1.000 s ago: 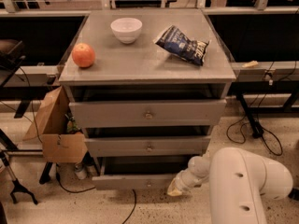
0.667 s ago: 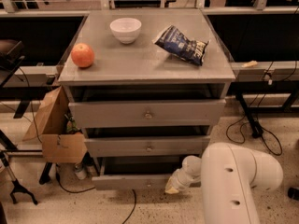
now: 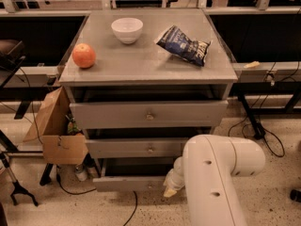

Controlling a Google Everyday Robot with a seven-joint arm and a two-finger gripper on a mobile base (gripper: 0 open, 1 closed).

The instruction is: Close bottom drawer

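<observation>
The bottom drawer (image 3: pixel 127 183) is the slim grey front lowest in the cabinet; it stands pulled out a little, with a dark gap behind its front. Its knob is to the left of my gripper. My gripper (image 3: pixel 170 189) is low at the right part of that drawer front, right against it. My white arm (image 3: pixel 214 173) covers the drawer's right end. The middle drawer (image 3: pixel 141 148) and the top drawer (image 3: pixel 148 114) sit above it.
An orange (image 3: pixel 83 55), a white bowl (image 3: pixel 127 29) and a dark blue chip bag (image 3: pixel 184 45) lie on the cabinet top (image 3: pixel 141 62). A cardboard box (image 3: pixel 54 126) stands at the cabinet's left. Cables and a stand foot (image 3: pixel 19 192) lie on the speckled floor.
My arm has swung left across the drawer's right side. The bottom drawer front looks about as far out as before.
</observation>
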